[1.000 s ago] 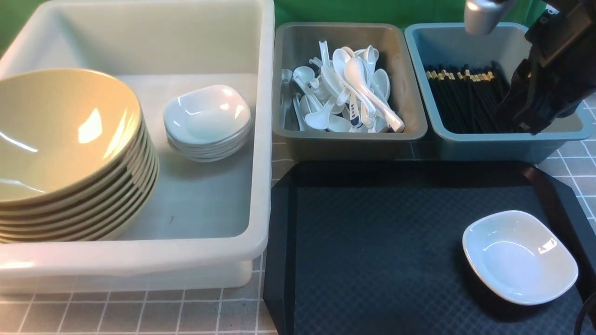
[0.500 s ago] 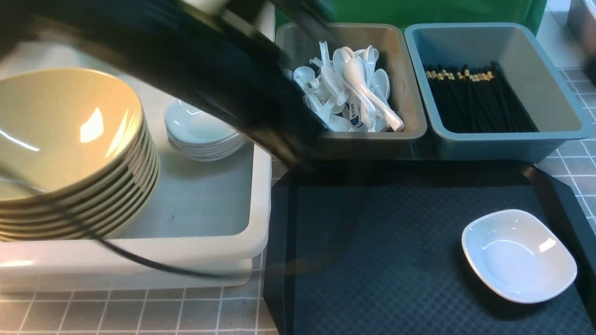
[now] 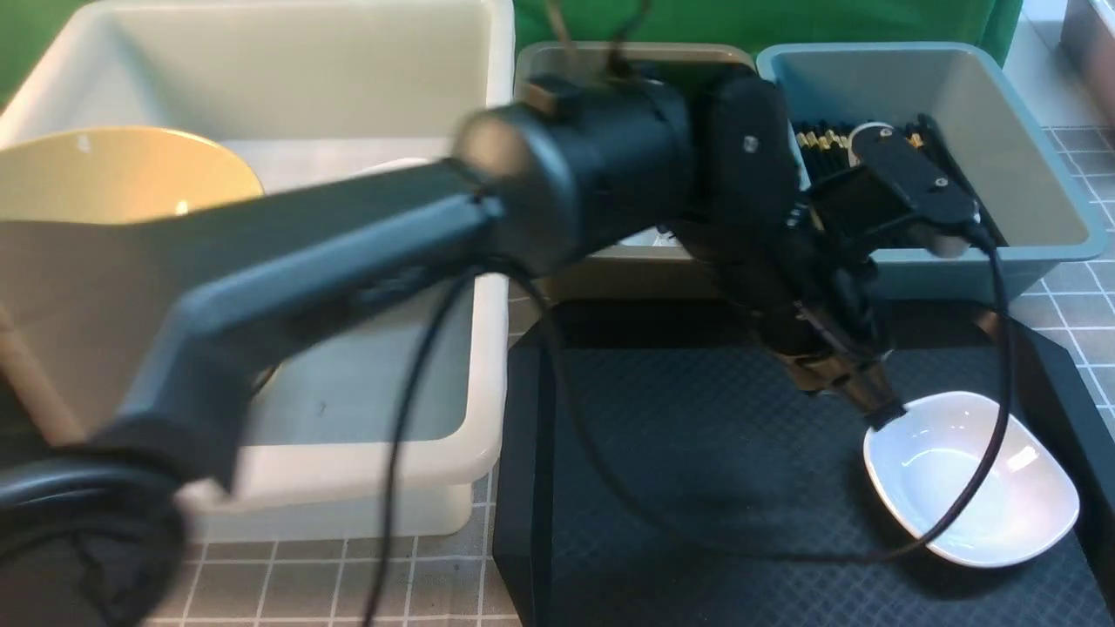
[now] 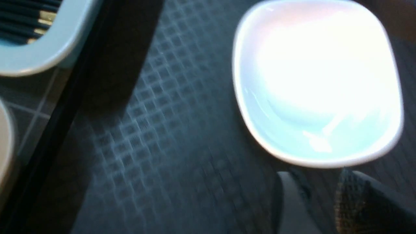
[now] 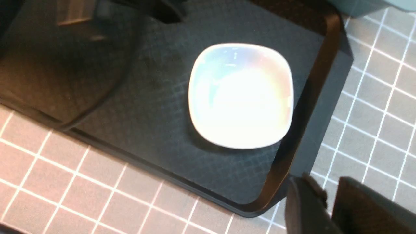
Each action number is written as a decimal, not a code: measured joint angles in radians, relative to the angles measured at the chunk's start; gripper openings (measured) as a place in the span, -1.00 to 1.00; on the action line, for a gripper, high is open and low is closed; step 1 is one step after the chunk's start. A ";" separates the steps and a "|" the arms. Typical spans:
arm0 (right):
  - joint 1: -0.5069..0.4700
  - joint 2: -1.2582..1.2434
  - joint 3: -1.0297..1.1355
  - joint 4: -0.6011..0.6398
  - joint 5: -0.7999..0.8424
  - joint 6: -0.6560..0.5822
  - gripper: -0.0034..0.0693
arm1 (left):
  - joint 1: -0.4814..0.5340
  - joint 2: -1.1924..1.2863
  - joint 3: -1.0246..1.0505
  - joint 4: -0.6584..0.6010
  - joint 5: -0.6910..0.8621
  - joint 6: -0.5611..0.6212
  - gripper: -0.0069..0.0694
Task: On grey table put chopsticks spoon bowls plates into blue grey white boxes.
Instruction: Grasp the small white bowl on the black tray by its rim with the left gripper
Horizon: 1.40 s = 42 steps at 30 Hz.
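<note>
Moved: left gripper (image 3: pixel 881 414), newly arrived, is hovering beside glossy white rounded-square plate (image 3: pixel 932 475) on black tray (image 3: pixel 697 453)
Claw: slightly parted, holding nothing

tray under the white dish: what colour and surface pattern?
Black tray, embossed with a fine criss-cross grid. The left wrist view shows it best.

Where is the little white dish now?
Front view: the small glossy white dish lies on the flat black tray, right side, left pincer beside the dish's rim.
</note>
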 joint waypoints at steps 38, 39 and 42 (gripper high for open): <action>0.000 -0.061 0.008 0.021 -0.008 -0.099 -0.54 | 0.084 0.000 -0.342 0.173 0.201 -0.059 -0.80; 0.000 -0.029 0.008 0.067 -0.019 -0.138 -0.55 | 0.119 -0.056 -0.345 0.179 0.219 -0.059 -0.80; 0.000 0.067 -0.013 0.219 -0.039 -0.267 -0.68 | 0.236 -0.207 -0.354 0.200 0.278 -0.059 -0.80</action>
